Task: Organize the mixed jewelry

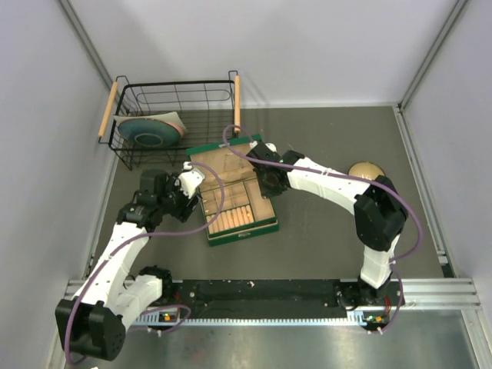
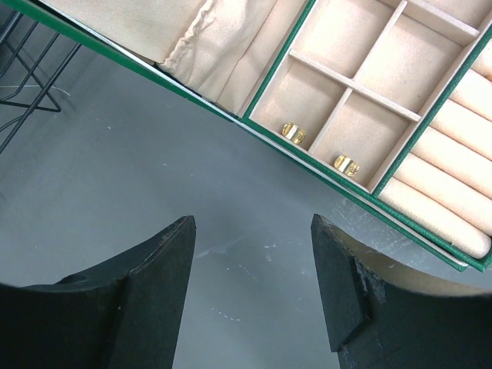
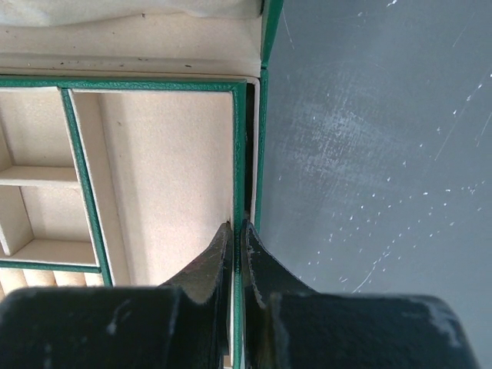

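1. The grey table [image 1: 323, 223] carries a wire basket [image 1: 177, 83] at the back left, an open green box [image 1: 246, 233] in the middle and a round tan bowl [image 1: 367, 169] at the right.
2. A blue-green plate [image 1: 150, 129] leans inside the basket.
3. The box has its lid laid back towards the basket. Its beige inside is split into small square compartments, one large compartment on the right side and a row of padded rolls along the front.
4. Two gold rings [image 2: 294, 132] [image 2: 347, 164] lie in the box, one in each of two adjoining small compartments on its left side. Each rests against the outer wall.
5. The left fingers [image 2: 157, 284] stand wide apart with only bare table between them, just outside the left wall of the box. The rings lie ahead of them and a little to the right, inside the box, not between them.
6. The right fingers [image 3: 211, 269] are closed together, with their tips at the rim of the box's right wall beside the large compartment. I cannot tell whether they pinch that thin wall. They are on the far side of the box from the rings.
7. The left arm [image 1: 115, 246] reaches forward from its base and bends inward to the left side of the box.
8. The right arm [image 1: 338, 184] rises to an elbow near the bowl, and its forearm runs left to the box's right side.
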